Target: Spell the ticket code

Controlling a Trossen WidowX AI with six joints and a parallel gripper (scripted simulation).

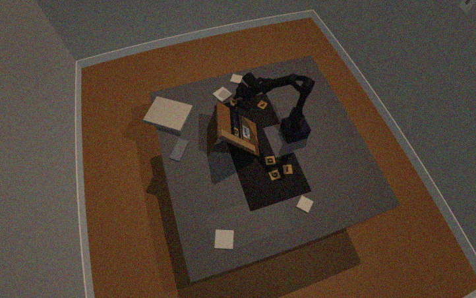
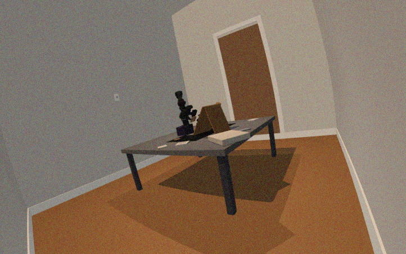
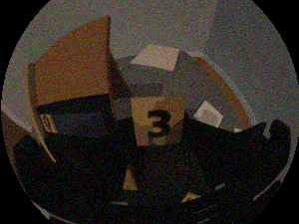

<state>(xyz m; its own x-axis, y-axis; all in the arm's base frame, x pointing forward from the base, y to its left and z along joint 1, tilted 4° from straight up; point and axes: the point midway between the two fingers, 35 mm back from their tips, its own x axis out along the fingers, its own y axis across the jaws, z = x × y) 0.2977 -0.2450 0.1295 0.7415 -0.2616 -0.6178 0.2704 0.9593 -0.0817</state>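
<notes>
My gripper [image 1: 234, 102] [image 3: 158, 122] is shut on a tan tile marked 3 [image 3: 158, 118] [image 2: 193, 119], held upright just off the board's end. The wooden board [image 1: 223, 117] [image 3: 75, 74] leans like a tent. Its dark rail [image 1: 233, 117] [image 3: 82, 125] holds one tile [image 1: 236, 131] [image 3: 49, 123] near the far end, by the raised wooden strip; its mark looks like 0 but is unclear. The ticket [image 1: 245, 132] is on the board, its print too small to read. Loose tiles lie on the dark mats: one [image 1: 262, 104] near the arm, three [image 1: 269, 160] [image 1: 274, 174] [image 1: 287, 169] beyond the board.
A large pale box [image 1: 168, 113] [image 2: 229, 137] and a grey strip [image 1: 178, 149] lie behind the board. Pale squares [image 1: 221, 93] [image 1: 236, 78] lie near the gripper; others [image 1: 304, 204] [image 1: 223, 238] lie farther off. The counter [image 1: 344, 168] has open edges.
</notes>
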